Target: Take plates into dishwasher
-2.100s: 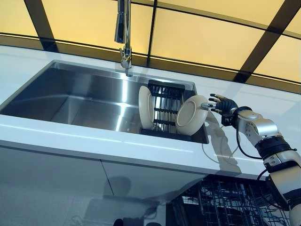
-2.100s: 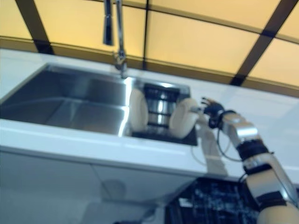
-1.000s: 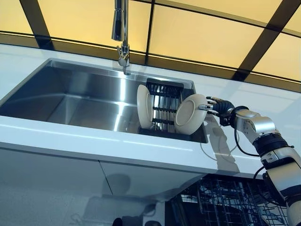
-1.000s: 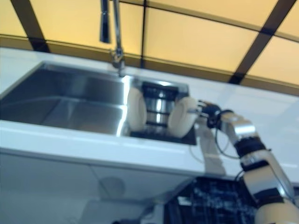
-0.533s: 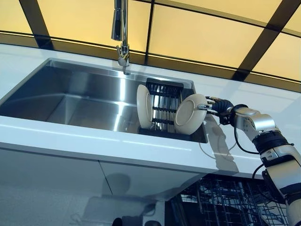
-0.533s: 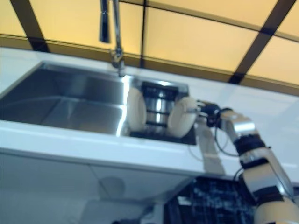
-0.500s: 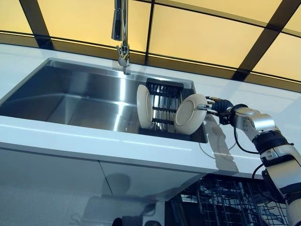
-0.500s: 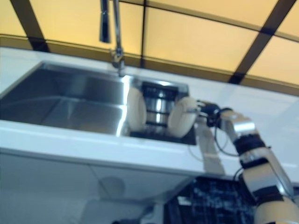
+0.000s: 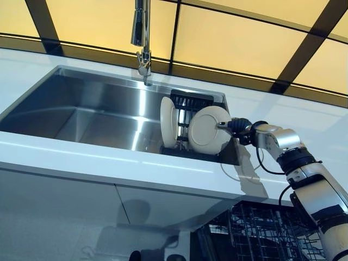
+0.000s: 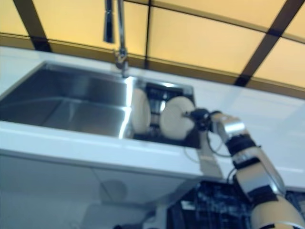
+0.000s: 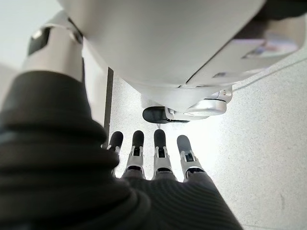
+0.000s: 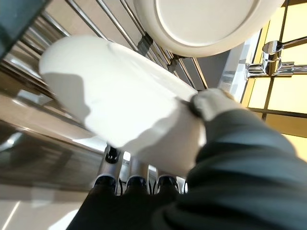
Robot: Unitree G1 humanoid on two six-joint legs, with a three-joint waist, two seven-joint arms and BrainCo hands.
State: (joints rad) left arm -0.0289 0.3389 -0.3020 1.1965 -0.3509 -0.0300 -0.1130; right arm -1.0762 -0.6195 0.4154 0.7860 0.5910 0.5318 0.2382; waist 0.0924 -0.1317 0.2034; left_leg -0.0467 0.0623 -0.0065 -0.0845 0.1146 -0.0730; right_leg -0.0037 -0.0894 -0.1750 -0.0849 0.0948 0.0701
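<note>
Right wrist view: my right hand [image 9: 242, 126] has fingers [image 12: 137, 181] and thumb clamped on the cream plate [image 9: 207, 129] beside the rack [image 9: 185, 103]; left hand [image 11: 153, 158] fingers straight.

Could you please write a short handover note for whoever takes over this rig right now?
Right hand: shut on the near plate, pinching its rim at the dish rack in the sink; the plate is tilted, and I cannot tell whether it is clear of the rack.
Left hand: open, holding nothing, shown only in its wrist view.
Second plate: standing upright in the rack.
Dishwasher rack: pulled out below the counter; no plates seen in it.
Done: grasp on first plate. Left: carry both plates down to the dishwasher.
</note>
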